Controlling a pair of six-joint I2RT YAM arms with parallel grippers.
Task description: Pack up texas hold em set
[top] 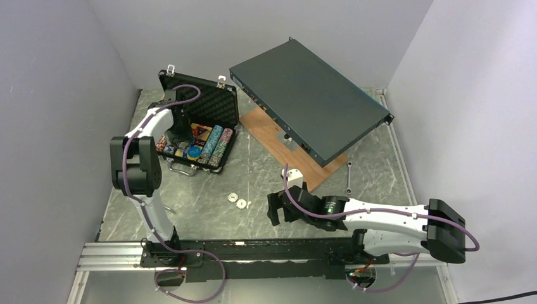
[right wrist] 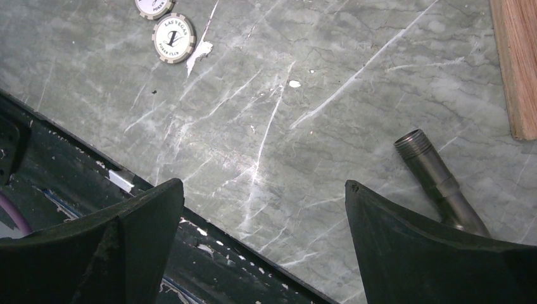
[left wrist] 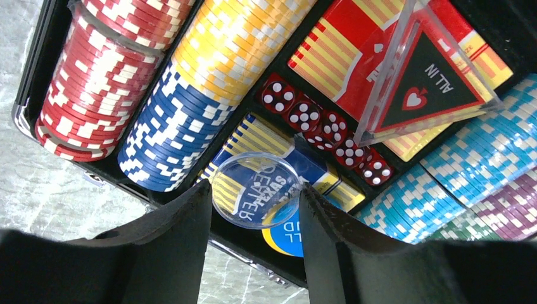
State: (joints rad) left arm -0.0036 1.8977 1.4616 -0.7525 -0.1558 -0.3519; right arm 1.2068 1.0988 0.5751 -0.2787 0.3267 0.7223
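The left gripper (left wrist: 255, 189) hangs over the open black poker case (top: 209, 95) at the table's (right wrist: 329, 76) far left, jaws clamped on the clear dealer disc (left wrist: 250, 180), apparently to lay it beside the chip rows (left wrist: 209, 82), while the right gripper (right wrist: 263, 185) hovers, jaws wide apart, near two loose chips (right wrist: 173, 38).

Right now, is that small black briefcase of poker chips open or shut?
Open. The small black briefcase has its grey egg-crate foam tilted up at the back, and its rows of multicoloured chips lie uncovered.
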